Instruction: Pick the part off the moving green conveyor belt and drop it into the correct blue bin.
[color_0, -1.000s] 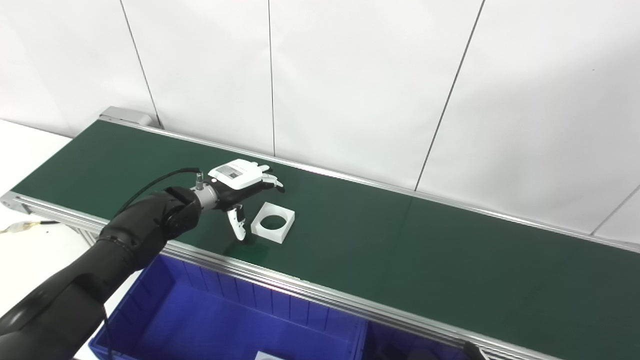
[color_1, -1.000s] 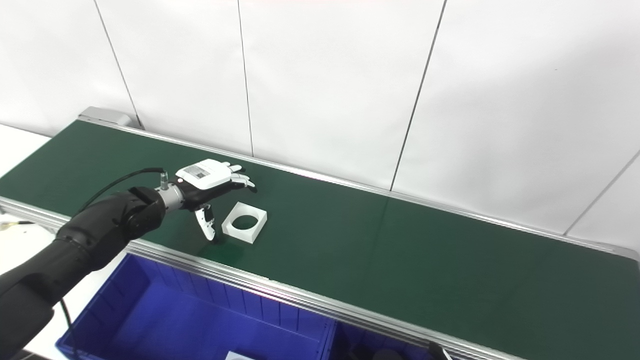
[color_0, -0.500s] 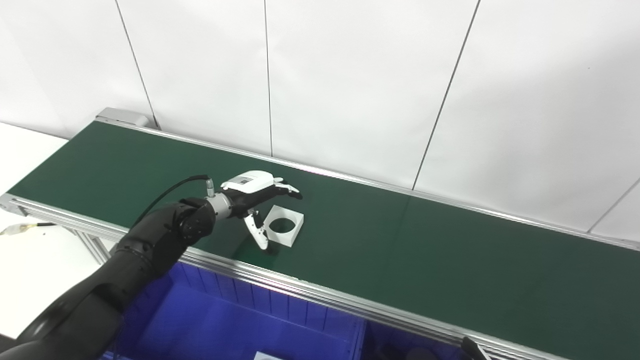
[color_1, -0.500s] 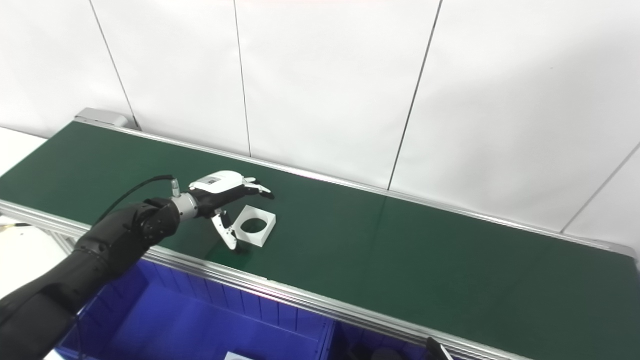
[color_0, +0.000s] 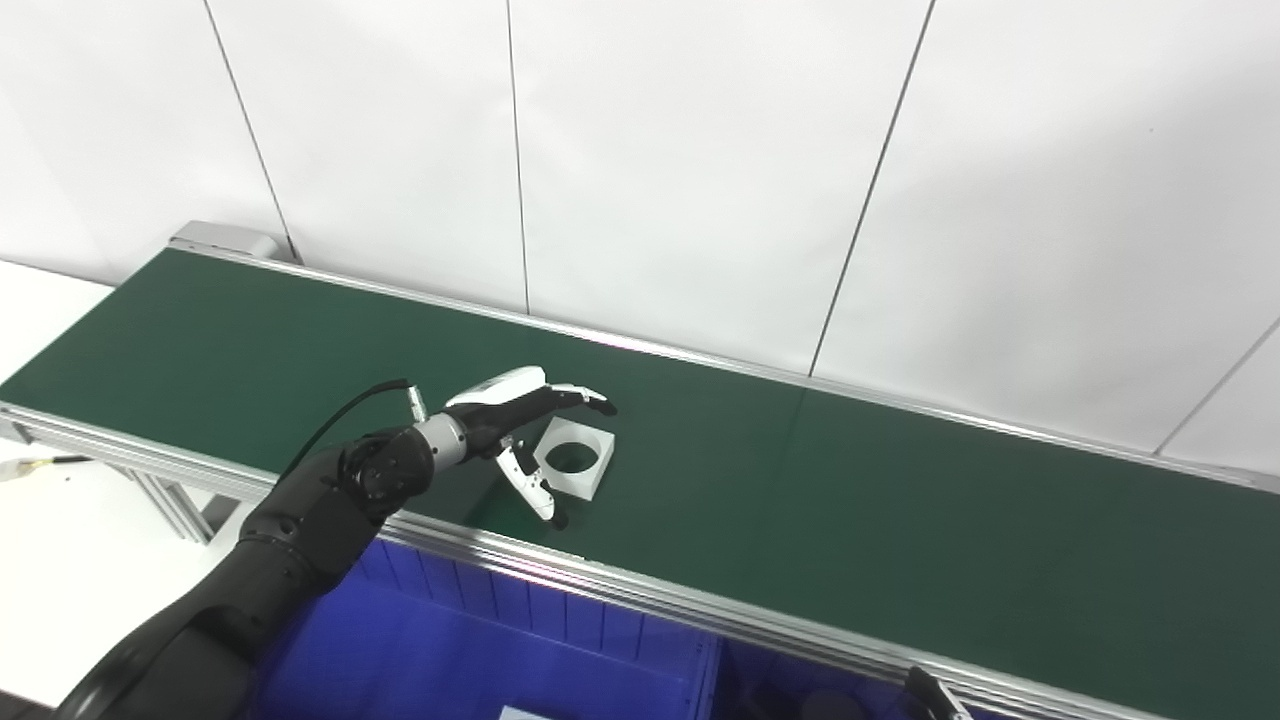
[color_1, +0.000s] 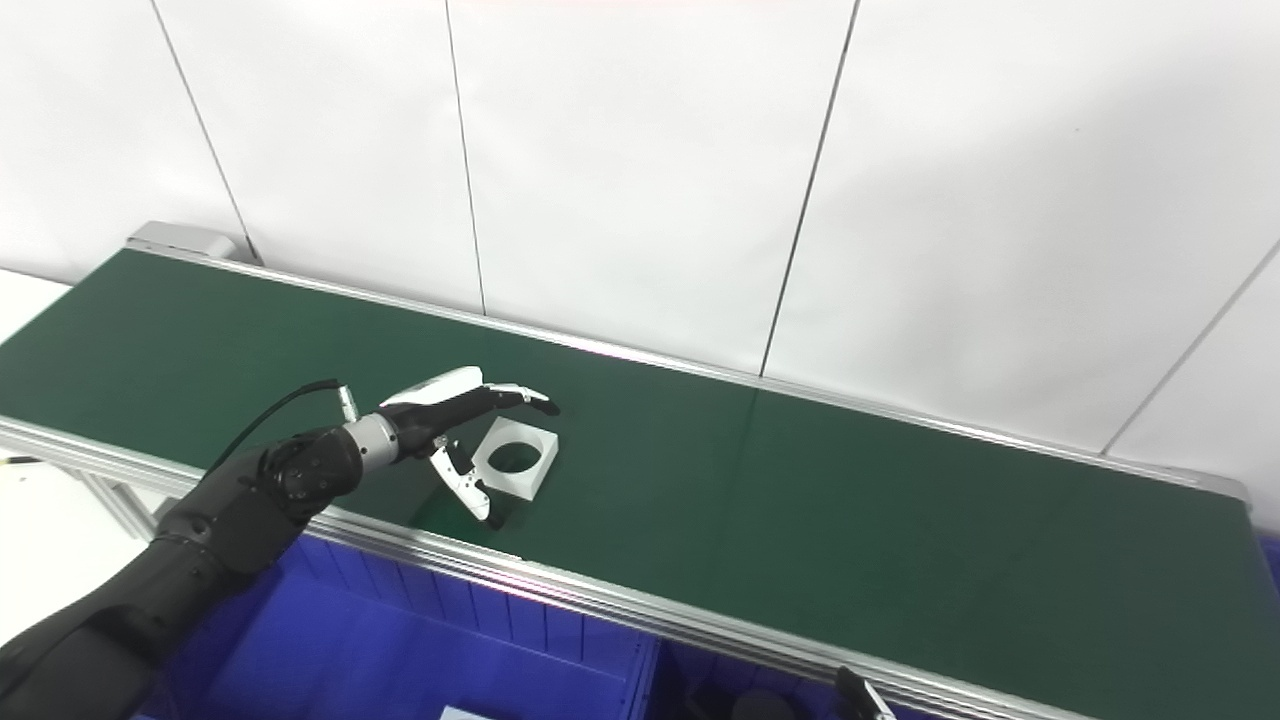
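Observation:
A white square part (color_0: 575, 459) with a round hole lies flat on the green conveyor belt (color_0: 850, 510), near its front edge. My left hand (color_0: 520, 425) hovers open over the part's left side. Its fingers (color_0: 575, 397) stretch past the part's far edge and the thumb (color_0: 532, 488) points down at the near left corner; I cannot tell whether they touch it. Only a dark sliver of my right hand (color_0: 925, 690) shows at the bottom edge, too little to judge its state.
Blue bins (color_0: 480, 650) stand below the belt's front rail (color_0: 650, 600), split by a divider, and a small white piece (color_0: 520, 713) lies in the left one. A white panelled wall (color_0: 700, 170) backs the belt.
The left hand has swung right and lower, from beside the part to straddling it with fingers over its far edge. The camera has also shifted, so the part's own travel is unclear.

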